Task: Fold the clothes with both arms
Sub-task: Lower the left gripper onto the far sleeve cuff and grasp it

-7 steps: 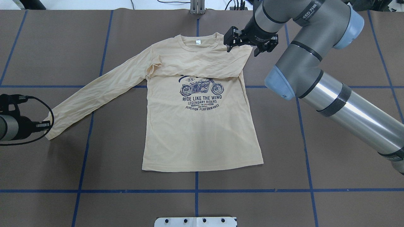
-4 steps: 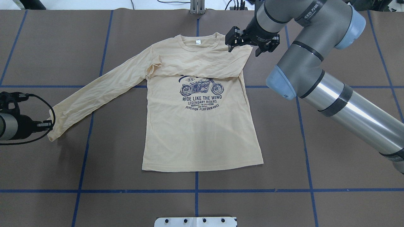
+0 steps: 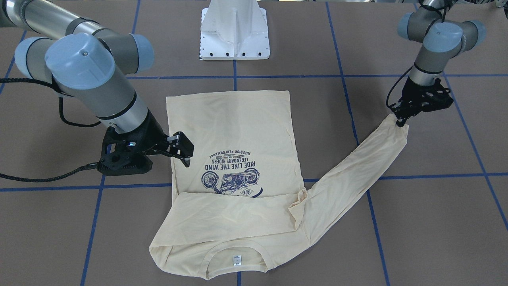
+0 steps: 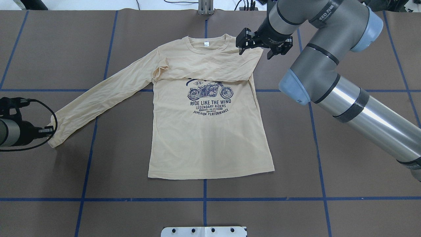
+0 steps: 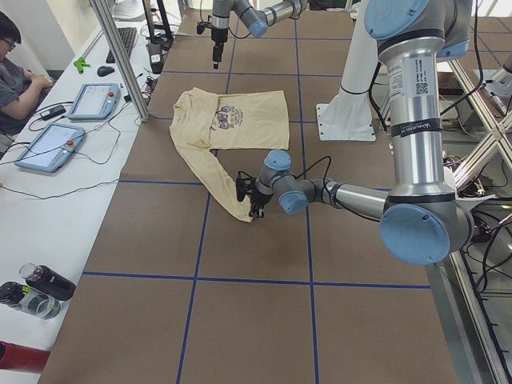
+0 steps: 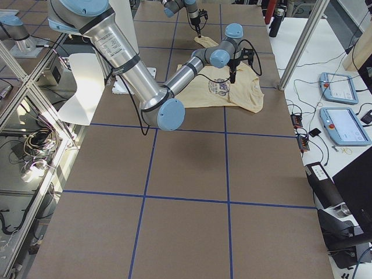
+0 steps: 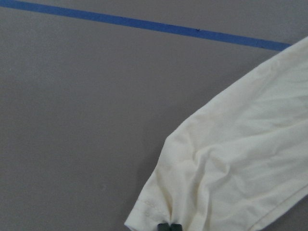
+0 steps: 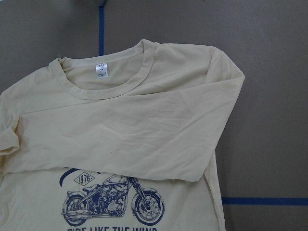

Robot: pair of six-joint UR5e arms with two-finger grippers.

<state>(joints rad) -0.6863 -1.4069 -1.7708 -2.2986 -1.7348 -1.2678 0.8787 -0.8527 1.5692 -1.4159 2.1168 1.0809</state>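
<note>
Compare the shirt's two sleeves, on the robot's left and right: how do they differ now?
The left sleeve lies stretched out, away from the body; the right sleeve is folded across the chest. The left hand pinches the left sleeve's cuff; the open right hand holds nothing of the right sleeve. The right sleeve covers the top of the print; the left sleeve covers none. Both are cream-yellow.

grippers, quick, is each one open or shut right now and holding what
Left gripper: shut on the cuff of the shirt.
Right gripper: open, holding nothing, over the shirt's folded shoulder.
</note>
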